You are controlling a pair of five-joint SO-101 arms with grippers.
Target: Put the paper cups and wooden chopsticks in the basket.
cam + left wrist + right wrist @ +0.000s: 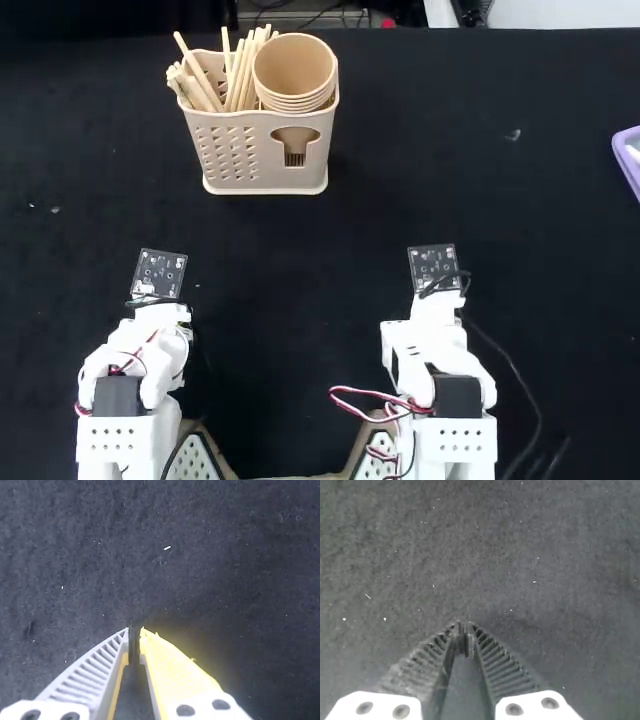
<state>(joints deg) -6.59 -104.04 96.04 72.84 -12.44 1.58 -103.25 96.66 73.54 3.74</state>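
Observation:
A beige perforated basket [262, 152] stands at the back centre-left of the black table. A stack of paper cups [295, 72] sits in its right half, and several wooden chopsticks [222, 75] stand in its left half. Both arms are folded back at the table's near edge, far from the basket. My left gripper [134, 631] is shut with nothing between its fingers, close over the black cloth. My right gripper [463, 628] is also shut and holds nothing, above bare cloth.
A purple tray's edge [628, 155] pokes in at the right border. A small pale speck [513, 134] lies on the cloth at the back right. Cables [360, 400] run between the arm bases at the front.

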